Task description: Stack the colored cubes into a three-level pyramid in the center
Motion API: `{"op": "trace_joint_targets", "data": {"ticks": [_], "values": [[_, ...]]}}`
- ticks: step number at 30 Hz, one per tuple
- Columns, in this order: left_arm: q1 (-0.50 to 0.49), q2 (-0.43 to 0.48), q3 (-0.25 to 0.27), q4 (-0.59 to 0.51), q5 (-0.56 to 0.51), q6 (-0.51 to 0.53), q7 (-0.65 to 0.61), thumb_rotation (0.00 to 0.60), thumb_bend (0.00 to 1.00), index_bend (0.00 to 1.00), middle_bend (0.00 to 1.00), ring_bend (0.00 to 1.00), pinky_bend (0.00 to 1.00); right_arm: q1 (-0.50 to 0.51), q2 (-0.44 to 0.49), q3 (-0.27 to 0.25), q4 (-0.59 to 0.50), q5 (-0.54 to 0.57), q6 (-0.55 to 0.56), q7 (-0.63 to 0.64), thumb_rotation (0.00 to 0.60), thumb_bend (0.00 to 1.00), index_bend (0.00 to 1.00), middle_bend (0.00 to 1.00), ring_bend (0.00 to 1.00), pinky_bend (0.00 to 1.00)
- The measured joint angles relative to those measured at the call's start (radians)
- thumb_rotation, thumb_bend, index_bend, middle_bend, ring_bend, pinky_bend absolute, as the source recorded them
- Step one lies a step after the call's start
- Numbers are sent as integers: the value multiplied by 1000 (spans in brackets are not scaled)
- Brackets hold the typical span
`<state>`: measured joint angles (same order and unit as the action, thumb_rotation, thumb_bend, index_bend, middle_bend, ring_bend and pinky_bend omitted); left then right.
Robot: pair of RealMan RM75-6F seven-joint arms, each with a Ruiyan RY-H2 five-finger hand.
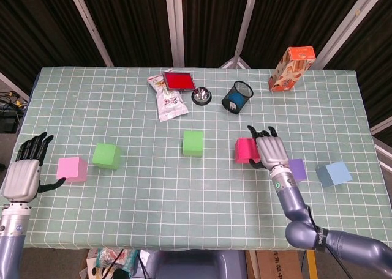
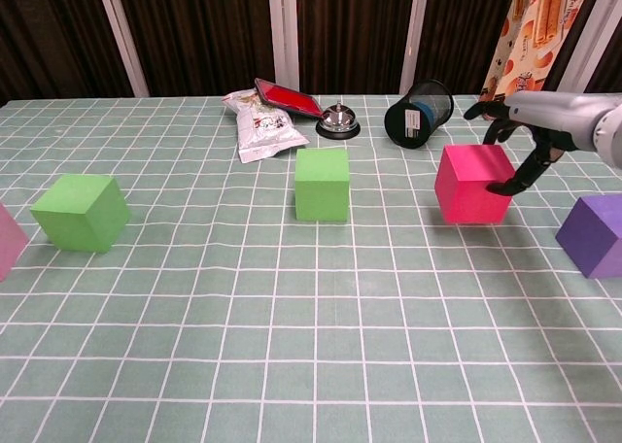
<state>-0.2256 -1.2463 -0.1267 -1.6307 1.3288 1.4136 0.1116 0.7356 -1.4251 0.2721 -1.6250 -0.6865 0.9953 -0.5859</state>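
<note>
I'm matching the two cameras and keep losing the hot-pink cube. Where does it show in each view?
Head view: the hot-pink cube sits right of centre, with the right robot hand against its right side.
Chest view: the same cube shows at right, mid-height, the right robot hand over its far right edge.
Shared landmark: the black mesh pen cup lying behind it.

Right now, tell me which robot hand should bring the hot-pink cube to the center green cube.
Right. The right robot hand already grips the hot-pink cube, close to the center green cube. The left robot hand hangs open at the left table edge.
</note>
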Motion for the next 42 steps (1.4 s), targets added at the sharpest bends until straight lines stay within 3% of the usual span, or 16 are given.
{"op": "trace_joint_targets", "data": {"ticks": [9, 19, 42], "values": [[-2, -4, -7, 5, -16, -10, 13, 600, 77, 0, 0, 0, 11, 87, -36, 11, 112, 79, -82, -8, 600, 335, 0, 393, 194, 0], [-8, -9, -16, 8, -37, -29, 19, 600, 77, 0, 0, 0, 11, 146, -98, 15, 178, 171, -93, -8, 600, 335, 0, 393, 193, 0], [-13, 1, -25, 7, -55, -52, -3, 600, 77, 0, 0, 0, 11, 205, -170, 9, 218, 160, -63, 12, 600, 335, 0, 393, 193, 0]]}}
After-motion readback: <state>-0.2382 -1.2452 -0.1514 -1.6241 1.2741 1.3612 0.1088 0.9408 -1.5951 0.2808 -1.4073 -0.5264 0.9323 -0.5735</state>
